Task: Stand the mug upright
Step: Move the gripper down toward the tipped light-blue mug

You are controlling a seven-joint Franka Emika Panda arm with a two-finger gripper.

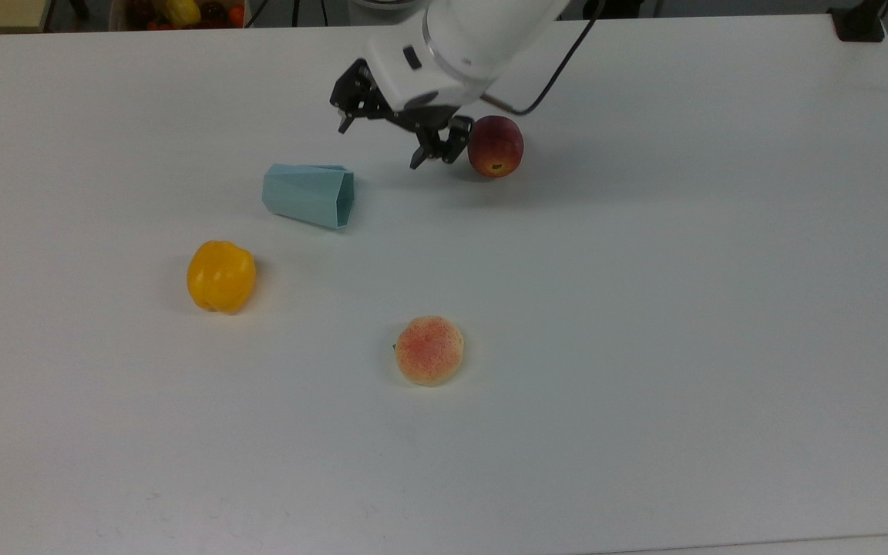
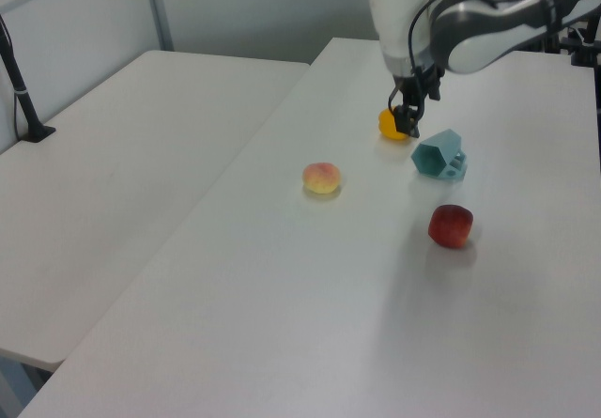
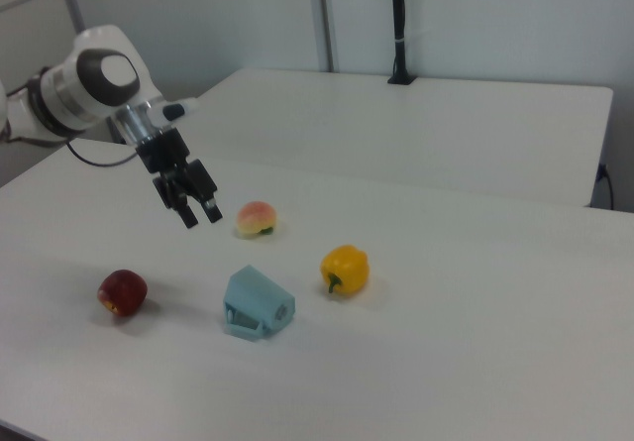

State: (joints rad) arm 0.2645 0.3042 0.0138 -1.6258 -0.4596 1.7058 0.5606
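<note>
We see the mug (image 1: 308, 196) lying on its side on the table (image 1: 644, 308), toward the far edge, its long axis running along that edge. The gripper (image 1: 382, 139), fingers spread and empty, hovers just beyond the mug's open rim in the top view.

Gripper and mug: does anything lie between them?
Nothing. In the top view, bare table separates the open gripper from the mug, which lies on its side.

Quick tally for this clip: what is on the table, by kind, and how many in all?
Mugs: 1, the teal mug, lying on its side.
Peppers: 1, yellow pepper.
Apples: 1, red apple.
Peaches: 1, peach.
Total: 4 things; the open gripper holds nothing.
</note>
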